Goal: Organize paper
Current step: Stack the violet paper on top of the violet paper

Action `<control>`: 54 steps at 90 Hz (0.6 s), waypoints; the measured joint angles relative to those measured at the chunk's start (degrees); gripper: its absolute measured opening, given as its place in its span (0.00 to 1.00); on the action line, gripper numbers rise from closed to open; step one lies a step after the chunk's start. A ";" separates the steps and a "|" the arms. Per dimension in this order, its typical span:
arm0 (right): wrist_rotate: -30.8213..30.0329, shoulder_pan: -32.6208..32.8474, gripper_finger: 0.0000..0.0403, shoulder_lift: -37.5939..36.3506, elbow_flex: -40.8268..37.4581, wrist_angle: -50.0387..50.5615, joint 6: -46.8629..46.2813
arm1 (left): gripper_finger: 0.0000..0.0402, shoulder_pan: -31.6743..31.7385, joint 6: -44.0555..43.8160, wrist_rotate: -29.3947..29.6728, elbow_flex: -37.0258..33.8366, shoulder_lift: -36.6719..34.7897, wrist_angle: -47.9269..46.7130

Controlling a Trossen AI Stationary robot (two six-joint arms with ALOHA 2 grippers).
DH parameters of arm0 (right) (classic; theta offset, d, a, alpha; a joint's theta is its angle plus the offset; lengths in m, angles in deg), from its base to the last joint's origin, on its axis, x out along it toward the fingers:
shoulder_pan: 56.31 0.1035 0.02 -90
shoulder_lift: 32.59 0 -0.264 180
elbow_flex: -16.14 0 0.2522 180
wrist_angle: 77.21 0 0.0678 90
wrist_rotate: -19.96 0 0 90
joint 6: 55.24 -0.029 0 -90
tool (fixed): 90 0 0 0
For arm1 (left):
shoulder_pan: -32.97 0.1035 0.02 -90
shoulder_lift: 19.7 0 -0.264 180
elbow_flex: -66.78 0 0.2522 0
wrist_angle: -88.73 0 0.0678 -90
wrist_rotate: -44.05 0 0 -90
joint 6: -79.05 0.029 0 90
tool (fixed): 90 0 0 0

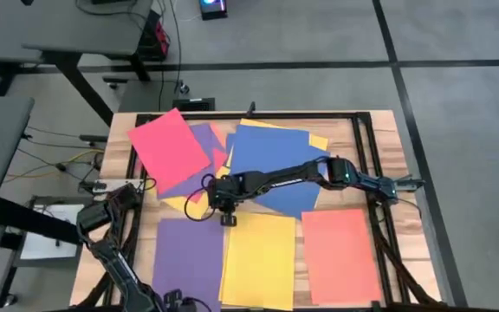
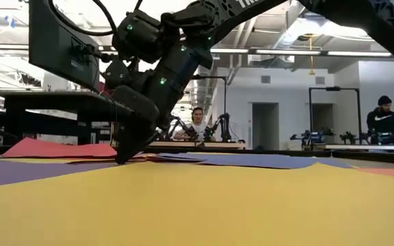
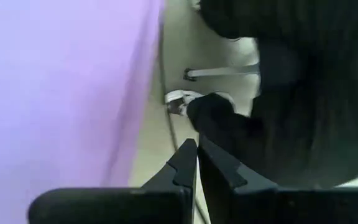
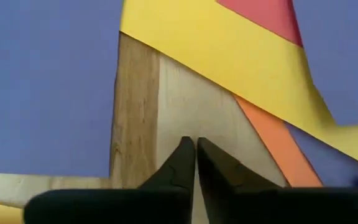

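Three sheets of paper lie flat along the table's near side: purple, yellow and orange. Farther back a loose heap overlaps: a red sheet, a blue one, purple and yellow. My right gripper is shut and points down between the heap and the near row, over a patch of bare wood. My left gripper is shut at the near left, beside the purple sheet, holding nothing. My right gripper comes from above with its shut fingertips down at the level of the sheets, over the bare wood beside the near purple sheet's edge. Whether the tips touch the wood or a sheet, I cannot tell.
Black rails frame the table's far and right sides. A cable loops by the right gripper. A white printed sheet lies left of the table. In the room beyond sit people at benches.
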 joint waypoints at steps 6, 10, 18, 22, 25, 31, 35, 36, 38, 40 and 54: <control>0.02 0.00 0.01 0.00 0.00 0.00 -0.01 | 0.00 -0.03 -0.26 -0.33 -0.97 0.01 -0.97; 0.02 0.00 0.01 0.00 0.00 0.02 -0.03 | 0.00 -0.03 -0.29 -0.37 -1.10 0.05 -2.35; 0.02 0.22 0.00 0.00 0.00 0.00 -0.03 | 0.00 -0.03 -0.34 -0.42 -1.05 0.01 -3.96; 0.02 0.43 0.00 0.00 0.00 -0.06 -0.03 | 0.00 -0.02 -0.23 -0.42 -1.05 0.01 -4.75; 0.01 0.64 0.00 0.00 0.00 -0.10 -0.03 | 0.00 0.11 0.05 -0.44 -1.05 0.01 -4.79; 0.00 1.05 0.00 0.00 -0.02 -0.13 -0.03 | 0.00 0.23 0.09 -0.50 -1.05 -0.02 -5.49; -0.01 1.40 0.00 0.00 -0.02 -0.15 -0.03 | 0.00 0.25 0.17 -0.50 -1.05 -0.02 -6.03; -0.02 1.49 0.00 0.00 -0.02 -0.16 -0.03 | 0.00 0.26 0.18 -0.50 -1.05 -0.02 -6.12; -0.01 1.70 0.00 0.00 -0.02 -0.19 -0.03 | 0.00 0.31 0.18 -0.50 -1.05 -0.02 -6.40; 0.00 1.90 0.00 0.00 -0.02 -0.23 -0.03 | 0.00 0.35 0.18 -0.50 -1.05 -0.02 -6.76; 0.22 3.33 0.00 0.04 -0.07 -1.00 -0.05 | 0.00 0.74 0.20 -0.70 -1.05 -0.02 -7.92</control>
